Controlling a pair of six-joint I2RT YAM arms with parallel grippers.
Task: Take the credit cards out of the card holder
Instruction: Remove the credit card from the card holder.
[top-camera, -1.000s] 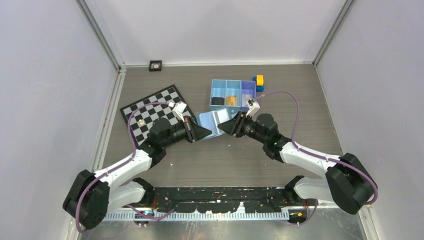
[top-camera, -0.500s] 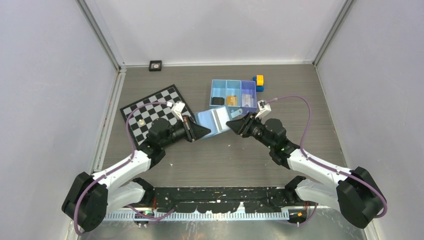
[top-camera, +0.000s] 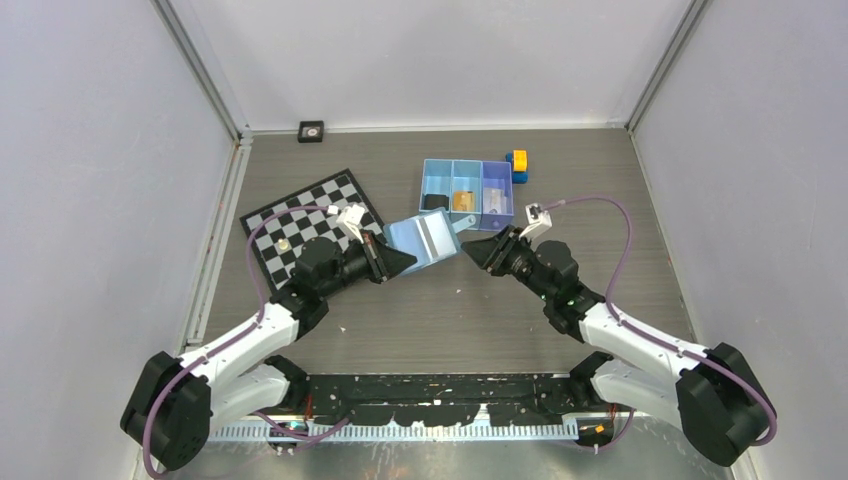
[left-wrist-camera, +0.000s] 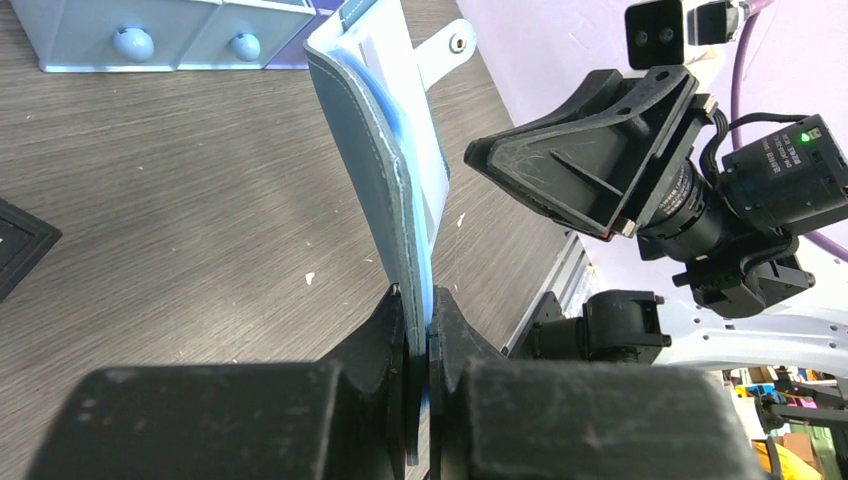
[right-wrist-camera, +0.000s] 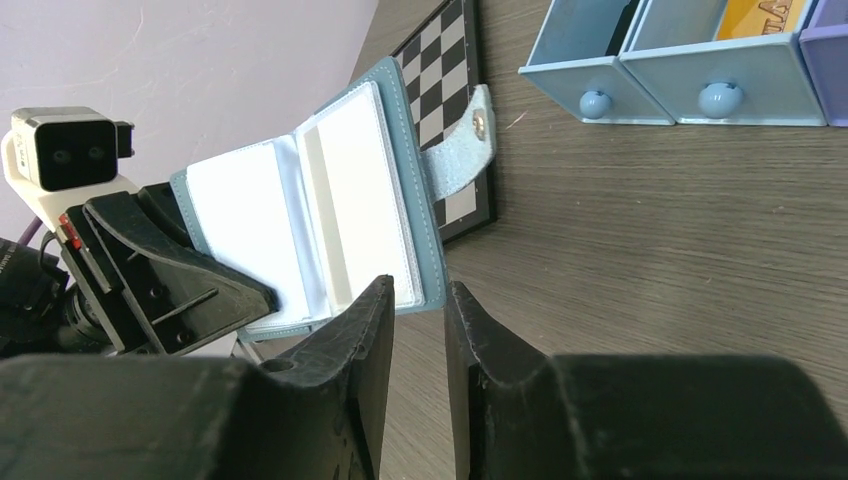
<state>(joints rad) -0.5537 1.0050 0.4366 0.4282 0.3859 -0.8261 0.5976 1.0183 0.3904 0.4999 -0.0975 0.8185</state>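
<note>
The card holder (top-camera: 425, 240) is a blue folding wallet held off the table, its lower edge pinched by my shut left gripper (left-wrist-camera: 420, 312). It hangs open toward the right wrist camera, showing pale whitish pockets (right-wrist-camera: 300, 215) and a strap with a snap (right-wrist-camera: 470, 135). I cannot tell whether a card sits in those pockets. My right gripper (right-wrist-camera: 418, 295) stands a short way right of the holder, jaws a narrow gap apart with nothing between them. A tan-brown card (top-camera: 463, 200) lies in the tray's middle compartment. A pale flat piece (top-camera: 492, 203) lies in the purple one.
The three-compartment blue tray (top-camera: 438, 172) stands behind the holder, with yellow-and-blue blocks (top-camera: 517, 165) at its right. A checkerboard (top-camera: 300, 215) lies at the left, under my left arm. A small black square object (top-camera: 311, 131) sits by the back wall.
My right gripper has drawn back to the right, away from the card holder, and its jaws have narrowed. The left gripper has kept its grip on the holder.
</note>
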